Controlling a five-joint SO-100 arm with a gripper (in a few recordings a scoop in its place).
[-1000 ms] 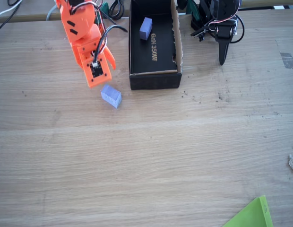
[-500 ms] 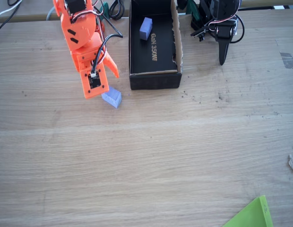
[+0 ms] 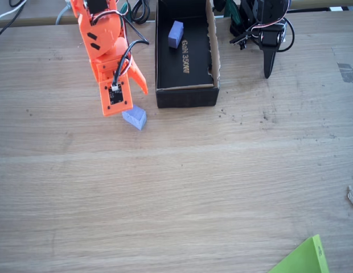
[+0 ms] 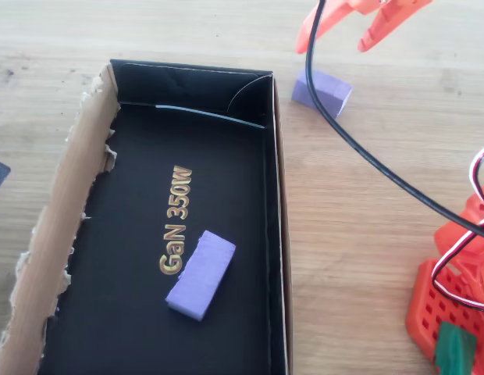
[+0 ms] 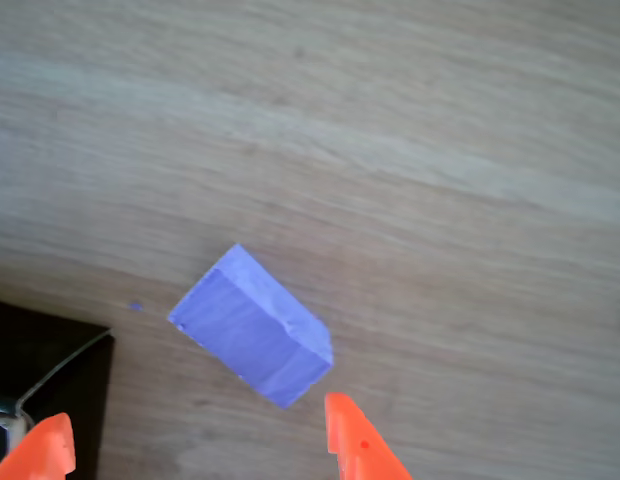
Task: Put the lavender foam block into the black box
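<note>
Just ahead of tool (image 5: 195, 440) (jaws apart): lavender foam block (image 5: 252, 326).

overhead: high, whole table (image 3: 182, 187) | wrist: close over black box (image 4: 277, 234) (shared) | fixed: downward, close

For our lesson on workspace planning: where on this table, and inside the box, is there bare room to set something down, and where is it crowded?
Free: the broad wood of the table below the black box, across to the green sheet. Inside the box, the floor beyond the slimmer block, toward the far wall. Crowded: the strip beside the box's left wall, where the open pincer hangs over the lavender foam block.
</note>
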